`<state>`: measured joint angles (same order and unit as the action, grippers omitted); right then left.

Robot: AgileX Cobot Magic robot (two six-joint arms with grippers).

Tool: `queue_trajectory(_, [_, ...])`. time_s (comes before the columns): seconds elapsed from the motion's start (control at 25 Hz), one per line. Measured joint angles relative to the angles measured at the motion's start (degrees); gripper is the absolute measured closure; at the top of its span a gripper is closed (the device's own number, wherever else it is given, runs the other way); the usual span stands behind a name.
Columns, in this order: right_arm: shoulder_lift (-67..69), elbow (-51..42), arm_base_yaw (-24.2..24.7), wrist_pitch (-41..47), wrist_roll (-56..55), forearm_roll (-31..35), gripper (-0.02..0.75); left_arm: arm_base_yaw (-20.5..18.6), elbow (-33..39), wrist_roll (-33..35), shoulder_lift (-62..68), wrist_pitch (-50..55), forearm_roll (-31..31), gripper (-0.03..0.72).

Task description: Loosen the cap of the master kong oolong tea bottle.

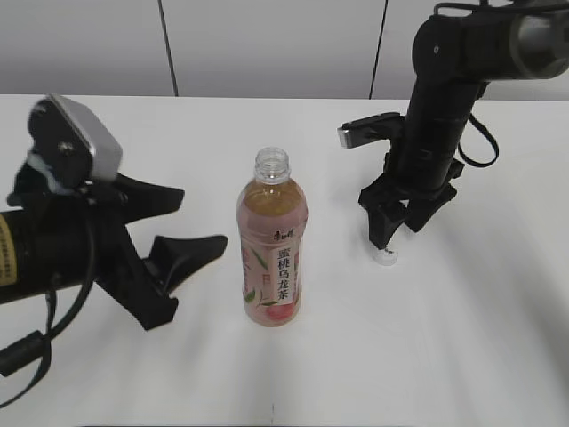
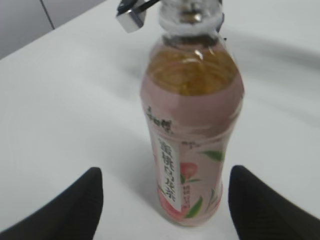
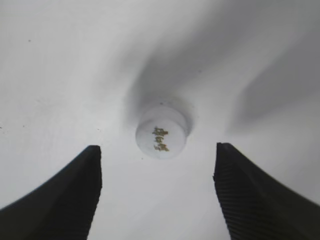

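On a white table (image 1: 498,338), near the middle of the exterior view, stood the master kong oolong tea bottle (image 1: 272,245), upright and uncapped, its clear threaded neck open at the top. Amber tea filled it up to the shoulder, and a pink peach label with a white strip of vertical Chinese characters wrapped its lower body. To the bottle's left, the left gripper (image 1: 182,227) was held well above the table, its two black fingers spread wide and pointing toward the bottle without touching it. From the left wrist view, the bottle rose between those fingers (image 2: 75,207), with a clear gap on each side, so nothing was held. To the bottle's right, well apart from it, the right gripper (image 1: 391,233) pointed straight down from its dark arm. Directly beneath its tips, the cap (image 1: 384,257) sat on the table, small, round and white. The right wrist view looked down on the cap (image 3: 161,132) from above, showing a small dark logo on its top. Ribbed black fingers (image 3: 250,200) stood open on either side of it, neither one touching it. Pale wall panels (image 1: 267,44) ran behind the far edge of the table.
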<state>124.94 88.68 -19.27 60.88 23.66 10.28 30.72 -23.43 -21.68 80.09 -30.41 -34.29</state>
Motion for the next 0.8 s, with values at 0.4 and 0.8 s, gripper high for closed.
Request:
queue_trajectory(0.4, [-7.84,0.00,1.25,2.52,-2.09,0.84,0.230,-0.22,0.27,-0.78,-15.48,5.98,12.00,0.213])
queue_trajectory(0.8, [-8.59,0.00,1.25,3.86,-2.16,1.55,0.233,-21.13,-2.10,-1.62,-14.38,9.19,14.41,0.232])
